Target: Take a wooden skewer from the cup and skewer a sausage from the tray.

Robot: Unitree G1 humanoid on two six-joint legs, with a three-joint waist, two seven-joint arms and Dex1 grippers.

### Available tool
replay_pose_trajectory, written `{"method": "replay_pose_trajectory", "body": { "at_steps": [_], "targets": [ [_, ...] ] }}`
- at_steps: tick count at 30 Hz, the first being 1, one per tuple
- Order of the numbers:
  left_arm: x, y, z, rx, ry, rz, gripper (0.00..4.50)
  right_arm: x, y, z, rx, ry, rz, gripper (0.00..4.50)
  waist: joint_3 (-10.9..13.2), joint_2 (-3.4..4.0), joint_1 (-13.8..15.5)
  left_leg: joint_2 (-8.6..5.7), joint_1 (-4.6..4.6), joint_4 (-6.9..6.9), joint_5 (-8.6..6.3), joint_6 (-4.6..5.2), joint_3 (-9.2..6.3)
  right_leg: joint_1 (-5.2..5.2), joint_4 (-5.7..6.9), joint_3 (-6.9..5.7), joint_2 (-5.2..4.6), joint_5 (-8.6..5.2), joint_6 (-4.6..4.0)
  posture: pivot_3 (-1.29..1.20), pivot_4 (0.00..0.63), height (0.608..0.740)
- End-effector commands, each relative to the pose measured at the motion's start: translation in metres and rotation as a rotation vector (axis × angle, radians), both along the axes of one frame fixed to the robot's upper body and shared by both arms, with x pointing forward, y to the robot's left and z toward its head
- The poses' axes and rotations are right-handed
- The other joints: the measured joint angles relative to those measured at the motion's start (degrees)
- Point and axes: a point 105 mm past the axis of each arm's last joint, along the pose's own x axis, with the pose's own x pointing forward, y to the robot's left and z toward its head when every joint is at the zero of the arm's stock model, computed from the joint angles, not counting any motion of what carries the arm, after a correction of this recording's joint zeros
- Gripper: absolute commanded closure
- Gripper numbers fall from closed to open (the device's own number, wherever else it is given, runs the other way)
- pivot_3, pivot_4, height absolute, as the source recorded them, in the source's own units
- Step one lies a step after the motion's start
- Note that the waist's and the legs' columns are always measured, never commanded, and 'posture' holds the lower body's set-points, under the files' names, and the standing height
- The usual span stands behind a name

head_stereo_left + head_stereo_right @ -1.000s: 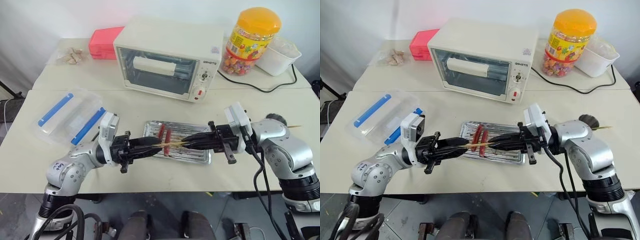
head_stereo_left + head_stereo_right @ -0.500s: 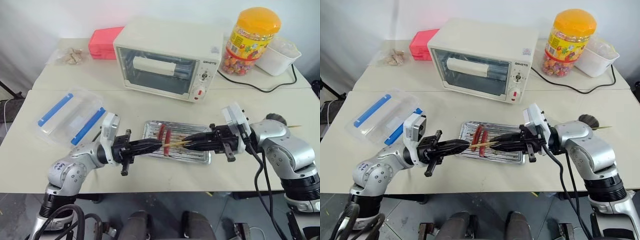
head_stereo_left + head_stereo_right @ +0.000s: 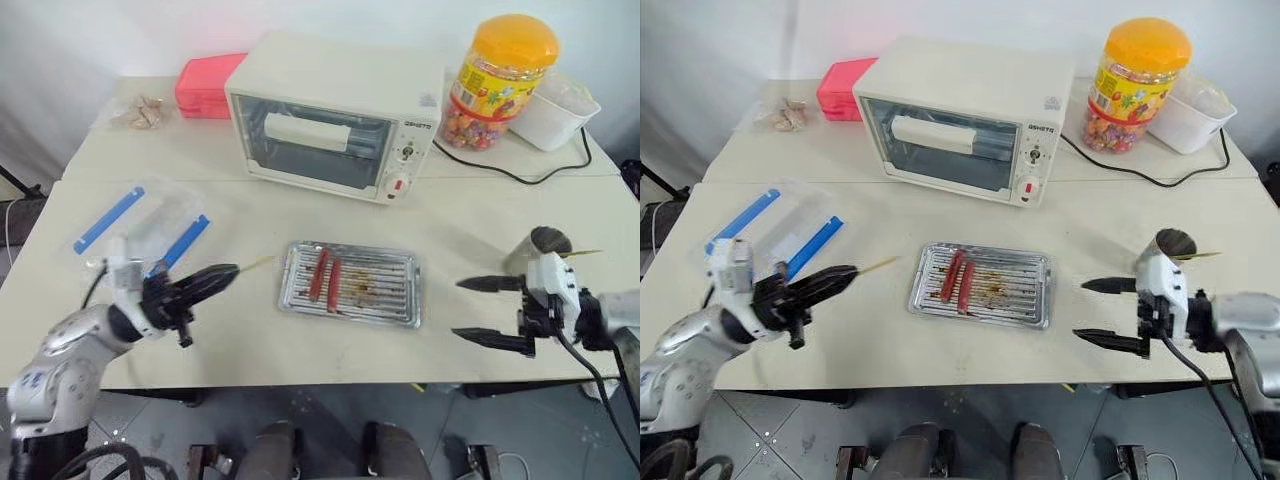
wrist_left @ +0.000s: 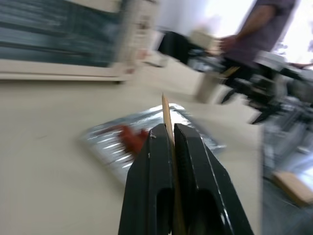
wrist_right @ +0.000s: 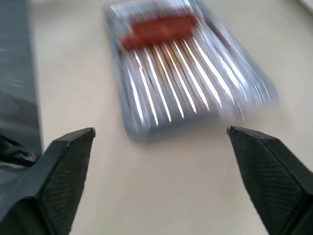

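Observation:
My left gripper (image 3: 233,269) is shut on the wooden skewer (image 3: 258,264), left of the tray, above the table. The skewer's pale tip (image 4: 165,108) sticks out past the black fingers (image 4: 151,161) toward the tray. The silver tray (image 3: 385,290) lies at the table's middle, with two dark-red sausages (image 3: 320,272) side by side in its left part. To the right of the tray, my right gripper (image 3: 458,308) stands wide open and holds nothing. Just behind it is the grey-beige cup (image 3: 540,245), with another skewer (image 3: 586,253) poking out.
A white toaster oven (image 3: 335,125) stands behind the tray. A clear plastic box with blue clips (image 3: 140,230) lies at the left. A yellow-lidded candy jar (image 3: 505,80), a white tub (image 3: 562,110) and a pink box (image 3: 205,85) are at the back. A person (image 4: 254,34) stands beyond the table.
Both grippers were joined on the skewer over the tray. The right one let go, opened wide and swung out right; the left one carried the skewer away to the left.

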Motion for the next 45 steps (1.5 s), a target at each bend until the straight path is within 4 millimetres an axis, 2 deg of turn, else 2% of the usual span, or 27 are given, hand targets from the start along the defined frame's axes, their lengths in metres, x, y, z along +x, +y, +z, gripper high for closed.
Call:
{"method": "replay_pose_trajectory", "body": {
  "at_steps": [1,4,6,10,13,16,18,20,26,32,36,41,45],
  "targets": [
    [-0.010,0.008,0.002,0.017,-0.038,0.086,4.50,-0.002,0.016,0.018,0.038,-0.084,0.021,0.07,0.0,-0.01,0.0,0.02,0.04,0.00,0.00,0.00,-0.01,0.03,0.00,0.00,0.01,0.00,0.00,0.00,0.150,0.740],
    [-0.012,0.010,-0.001,0.015,-0.031,0.112,4.50,-0.006,0.034,0.022,0.057,-0.084,0.065,0.07,0.0,-0.01,0.2,0.10,0.05,0.00,-0.03,-0.07,-0.03,0.02,-0.01,0.03,0.07,0.00,-0.01,0.00,0.150,0.740],
    [-0.012,0.009,-0.001,0.011,-0.030,0.106,4.50,-0.004,0.059,0.030,0.087,-0.081,0.119,0.07,0.0,-0.01,0.2,0.08,0.05,0.01,-0.04,-0.07,-0.02,0.03,-0.02,0.05,0.05,0.00,0.00,0.00,0.150,0.740],
    [-0.007,0.006,0.000,0.006,-0.037,0.088,4.50,0.027,0.102,0.042,0.050,0.006,0.021,0.07,0.0,0.00,-0.1,0.08,0.03,0.04,-0.04,-0.09,-0.02,-0.05,-0.01,0.10,0.01,0.01,-0.02,0.00,0.150,0.740],
    [-0.005,0.004,0.001,-0.007,-0.040,0.083,4.50,0.034,0.125,0.045,0.065,0.088,-0.008,0.07,0.0,-0.01,-0.2,0.12,0.01,0.00,-0.09,-0.18,-0.10,-0.15,0.10,0.07,0.01,-0.06,-0.16,0.00,0.150,0.740],
    [-0.003,0.001,-0.001,-0.006,-0.035,0.074,4.50,0.044,0.147,0.038,0.036,0.109,-0.050,0.07,0.0,-0.02,-0.1,0.11,-0.04,-0.04,-0.18,-0.30,-0.45,-0.25,0.46,0.03,0.04,-0.07,-0.23,0.00,0.150,0.740],
    [-0.004,-0.002,-0.001,-0.007,-0.032,0.059,4.50,0.058,0.157,0.021,-0.027,0.155,-0.172,0.07,0.0,-0.05,-0.2,0.03,-0.22,-0.04,-0.19,-0.29,-0.46,-0.48,0.61,-0.09,0.05,-0.07,-0.23,0.00,0.150,0.740],
    [-0.004,-0.004,-0.001,-0.006,-0.031,0.051,4.50,0.063,0.165,0.013,-0.052,0.176,-0.239,0.07,0.0,-0.07,-0.4,0.01,-0.25,-0.01,-0.19,-0.29,-0.41,-0.61,0.87,-0.11,0.02,-0.06,-0.23,0.00,0.150,0.740],
    [-0.006,-0.005,-0.003,0.000,-0.019,0.044,4.50,0.069,0.176,0.015,-0.027,0.172,-0.309,0.07,0.0,-0.07,-0.8,0.01,-0.29,0.02,-0.17,-0.26,-0.27,-0.75,1.00,-0.14,0.03,-0.07,-0.22,0.00,0.150,0.740],
    [-0.007,-0.007,-0.006,-0.001,-0.003,0.036,4.50,0.060,0.190,0.005,-0.066,0.195,-0.312,0.07,0.0,-0.09,-1.5,0.09,-0.28,-0.05,-0.17,-0.26,-0.11,-1.01,1.31,-0.15,0.06,-0.07,-0.22,0.00,0.150,0.740],
    [-0.008,-0.009,-0.007,-0.003,0.006,0.028,4.50,0.059,0.192,0.001,-0.111,0.180,-0.316,0.07,-0.1,-0.11,-1.9,0.11,-0.26,-0.05,-0.17,-0.27,-0.04,-1.02,1.32,-0.15,0.07,-0.07,-0.22,0.00,0.150,0.740],
    [-0.008,-0.011,-0.008,-0.002,0.010,0.020,4.50,0.064,0.197,0.009,-0.086,0.152,-0.336,0.07,-0.1,-0.11,-2.1,0.11,-0.25,-0.05,-0.17,-0.27,-0.03,-1.02,1.33,-0.15,0.06,-0.07,-0.23,0.00,0.150,0.740],
    [-0.008,-0.011,-0.010,-0.003,0.015,0.020,4.50,0.059,0.201,0.007,-0.086,0.182,-0.316,0.07,-0.1,-0.11,-2.4,0.10,-0.25,-0.05,-0.17,-0.27,-0.04,-1.02,1.33,-0.14,0.06,-0.07,-0.23,0.00,0.150,0.740]
  ]
}}
